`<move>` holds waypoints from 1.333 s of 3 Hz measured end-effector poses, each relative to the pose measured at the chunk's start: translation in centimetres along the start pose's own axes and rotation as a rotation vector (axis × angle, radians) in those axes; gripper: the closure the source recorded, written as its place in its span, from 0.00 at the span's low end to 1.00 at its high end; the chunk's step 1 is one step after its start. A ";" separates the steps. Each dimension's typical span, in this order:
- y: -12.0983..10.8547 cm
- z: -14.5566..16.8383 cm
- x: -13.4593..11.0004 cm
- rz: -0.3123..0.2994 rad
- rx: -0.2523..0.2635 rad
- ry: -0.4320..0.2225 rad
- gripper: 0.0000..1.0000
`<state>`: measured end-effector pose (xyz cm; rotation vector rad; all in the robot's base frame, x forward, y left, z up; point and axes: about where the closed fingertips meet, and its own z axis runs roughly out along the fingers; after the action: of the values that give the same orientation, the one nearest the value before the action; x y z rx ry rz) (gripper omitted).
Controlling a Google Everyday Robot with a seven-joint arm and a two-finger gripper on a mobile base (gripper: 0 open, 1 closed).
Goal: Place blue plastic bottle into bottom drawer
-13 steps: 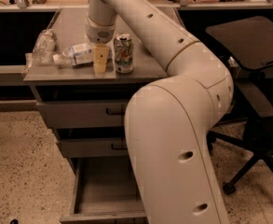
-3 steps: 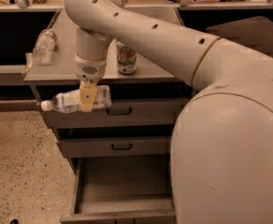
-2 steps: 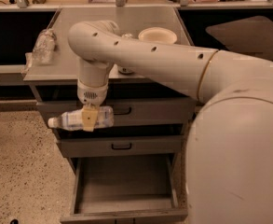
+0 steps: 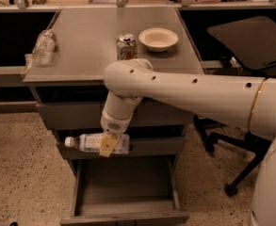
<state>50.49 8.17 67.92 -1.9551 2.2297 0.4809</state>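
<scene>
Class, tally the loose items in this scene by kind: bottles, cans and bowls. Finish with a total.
Bottles: 2 (blue plastic bottle, held sideways in the tool, higher than the open bottom drawer; crumpled clear bottle on the cabinet top)
Cans: 1 (soda can)
Bowls: 1 (white bowl)
Total: 4

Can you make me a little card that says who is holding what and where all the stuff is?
bottom drawer: pulled open, grey inside showing
blue plastic bottle: sideways in the air above that drawer, cap to the left, not yet inside
gripper: above the drawer too, shut on the bottle
cabinet top: soda can, white bowl, crinkly clear bottle
</scene>
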 end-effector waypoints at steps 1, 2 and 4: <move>-1.5 3.0 1.8 0.059 0.032 0.046 1.00; -2.8 8.7 6.5 0.083 0.109 0.124 1.00; -3.1 13.3 12.6 0.145 0.135 0.210 1.00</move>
<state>50.30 0.33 51.11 -1.8610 2.4705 0.1403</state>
